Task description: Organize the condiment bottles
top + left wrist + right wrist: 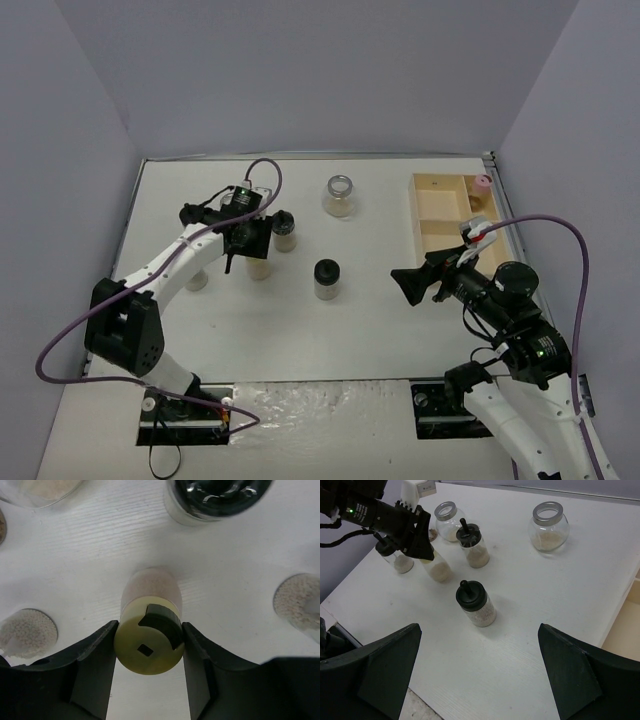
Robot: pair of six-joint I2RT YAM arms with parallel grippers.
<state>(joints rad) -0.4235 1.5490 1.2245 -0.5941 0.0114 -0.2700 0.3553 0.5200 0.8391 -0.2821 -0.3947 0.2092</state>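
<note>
Currently I count eight jars in view: four black-capped, two wider with silver rims, one yellow-capped and one pink-capped.

My left gripper [150, 629] is closed on the yellow-capped jar [150, 652], with both fingers pressed against the sides of its cap. That jar is being lifted off the table [380, 330] in the far left cluster.

Crowded around it are the second black-capped jar [470, 542], the left silver-rimmed jar [446, 524] just behind, and the third and fourth black-capped jars [401, 564], which are half hidden by the left arm [170, 270].

The nearest black-capped jar [474, 602] stands apart from the cluster, toward the middle. The other silver-rimmed jar [548, 526] is alone near the far edge.

The pink-capped jar [482, 183] sits in the far right corner compartment of the tray [435, 205], which lies along the table's right edge.

My right gripper [402, 284] hangs with its jaws spread wide and nothing between them. It is just left of the tray, and its arm covers the tray's near end.

Bare tabletop runs between the nearest black-capped jar and the tray, and along the whole near side. Walls close off the left, far and right sides.
</note>
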